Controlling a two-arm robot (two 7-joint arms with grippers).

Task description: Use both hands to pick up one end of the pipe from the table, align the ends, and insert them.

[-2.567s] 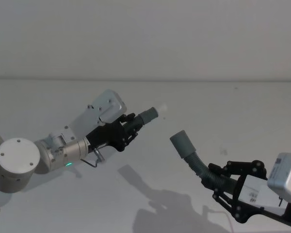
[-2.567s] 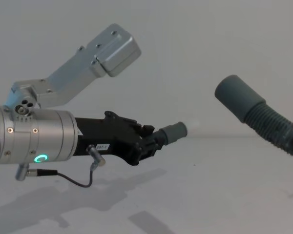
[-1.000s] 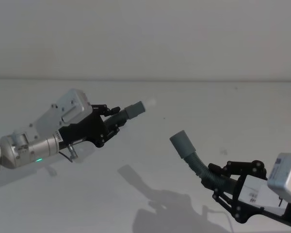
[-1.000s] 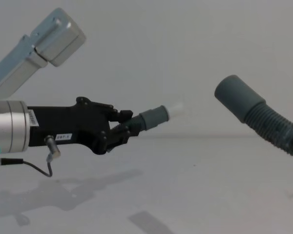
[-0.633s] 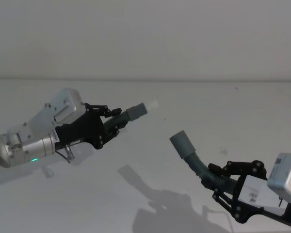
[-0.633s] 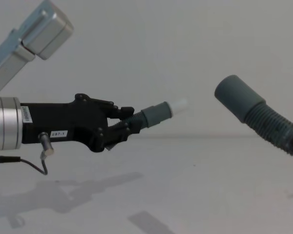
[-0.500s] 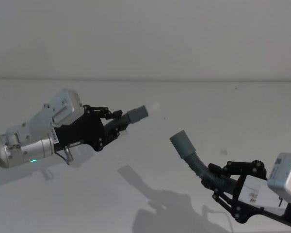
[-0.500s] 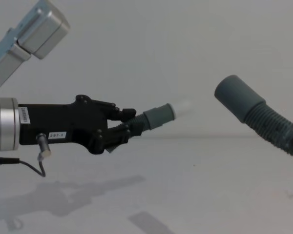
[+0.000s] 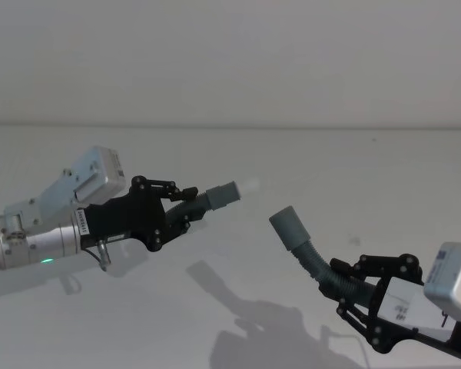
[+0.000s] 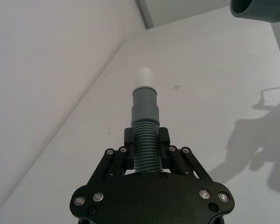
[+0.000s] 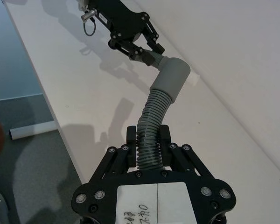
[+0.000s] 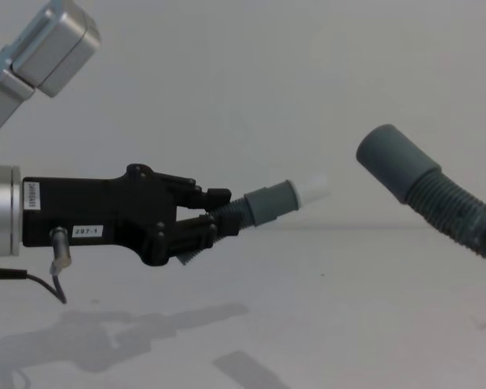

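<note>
My left claw [image 9: 187, 209] pinches the short hose [image 9: 219, 195], my right claw [image 9: 340, 283] the long hose [image 9: 310, 254]: white tip [image 9: 249, 185] faces wide cuff [image 9: 287, 224], apart, for alignment.

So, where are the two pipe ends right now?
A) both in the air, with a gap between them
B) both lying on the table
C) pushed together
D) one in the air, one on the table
A: the left gripper holds the short piece and the right gripper the longer piece above the table, their cuffs apart.
</note>
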